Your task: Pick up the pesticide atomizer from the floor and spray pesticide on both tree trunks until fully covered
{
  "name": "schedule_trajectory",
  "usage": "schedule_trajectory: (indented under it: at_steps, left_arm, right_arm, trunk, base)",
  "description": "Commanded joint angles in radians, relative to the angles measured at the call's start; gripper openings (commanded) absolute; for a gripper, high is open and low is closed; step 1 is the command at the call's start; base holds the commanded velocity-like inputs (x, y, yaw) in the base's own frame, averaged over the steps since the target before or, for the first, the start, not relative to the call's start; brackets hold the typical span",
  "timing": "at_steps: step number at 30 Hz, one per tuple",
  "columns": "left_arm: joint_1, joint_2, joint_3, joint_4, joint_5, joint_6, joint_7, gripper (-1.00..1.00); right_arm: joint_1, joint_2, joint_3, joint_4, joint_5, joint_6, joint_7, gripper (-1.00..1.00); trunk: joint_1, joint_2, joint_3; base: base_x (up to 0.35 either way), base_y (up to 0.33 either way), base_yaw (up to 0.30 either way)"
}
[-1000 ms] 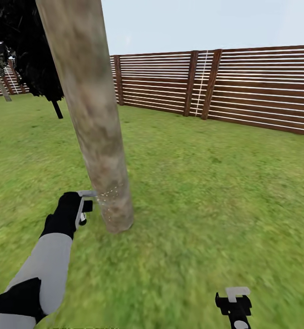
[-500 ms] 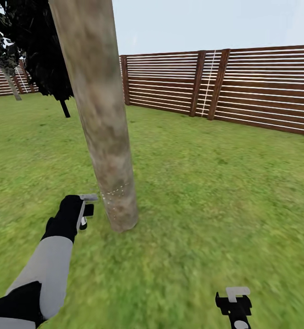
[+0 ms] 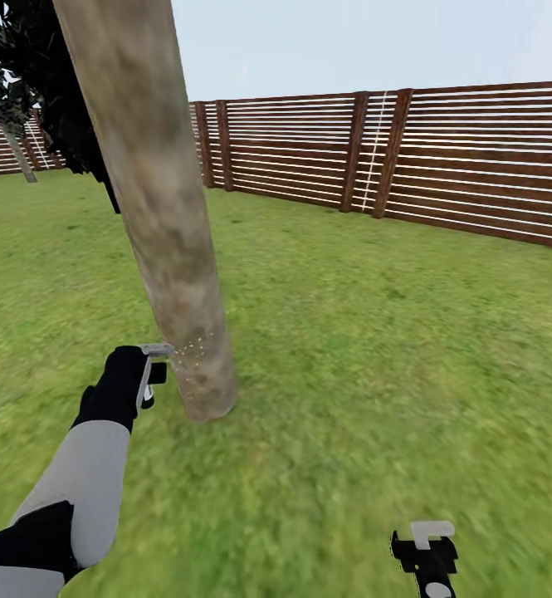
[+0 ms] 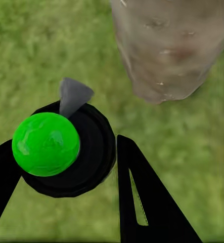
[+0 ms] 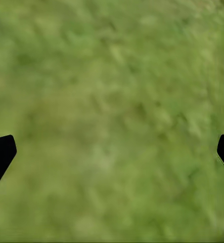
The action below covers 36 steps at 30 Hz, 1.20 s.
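One pesticide atomizer [image 4: 61, 149], black with a green top, sits clamped in the left gripper [image 3: 149, 378], its grey nozzle aimed at the tree trunk [image 3: 168, 241] just beside it. Pale specks dot the bark low down, probably spray. To cover the trunk well, the nozzle should sweep upward and around the column, staying close. Grass [image 3: 375, 349] lies open all round; nothing blocks the arm. Behind stand a slatted fence [image 3: 442, 158] and dark foliage [image 3: 35, 75]. Over bare grass, the right gripper [image 3: 425, 552] hangs spread wide and empty.
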State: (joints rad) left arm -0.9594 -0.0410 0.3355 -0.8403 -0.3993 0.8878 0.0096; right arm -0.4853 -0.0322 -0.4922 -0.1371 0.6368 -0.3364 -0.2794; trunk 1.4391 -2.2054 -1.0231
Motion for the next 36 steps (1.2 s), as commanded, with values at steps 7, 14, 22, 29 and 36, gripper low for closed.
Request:
schedule_trajectory:
  at_steps: [7, 14, 22, 29, 36]
  left_arm:
    - [0.0, 0.007, 0.006, -0.006, -0.003, 0.004, 0.002, -1.0]
    - [0.016, 0.054, 0.011, -0.004, -0.004, 0.005, 0.002, -1.0]
    - [0.097, 0.041, 0.007, 0.01, 0.005, -0.006, 0.012, -1.0]
    - [0.161, 0.039, 0.013, 0.007, 0.008, -0.099, 0.009, -1.0]
    - [0.164, -0.015, 0.009, 0.009, 0.005, -0.102, 0.006, -1.0]
  right_arm:
    - [-0.001, 0.001, -0.007, 0.002, 0.01, -0.004, -0.003, 1.0]
    - [-0.001, 0.002, -0.006, 0.003, 0.01, -0.004, -0.003, 1.0]
    - [-0.001, 0.002, -0.006, 0.004, 0.01, -0.004, -0.003, 1.0]
    - [-0.001, 0.002, -0.006, 0.004, 0.01, -0.004, -0.003, 1.0]
    - [-0.001, 0.002, -0.006, 0.003, 0.01, -0.004, -0.003, 1.0]
  trunk:
    - [0.0, 0.0, -0.001]
    - [0.0, 0.0, -0.001]
    - [0.0, 0.0, -0.001]
    - [0.0, 0.0, -0.001]
    - [0.0, 0.0, -0.001]
  base:
    - [-0.002, -0.275, 0.125]
    - [0.073, -0.272, 0.273]
    - [0.192, -0.23, 0.162]
    - [0.064, -0.208, 0.134]
    - [0.054, -0.159, 0.206]
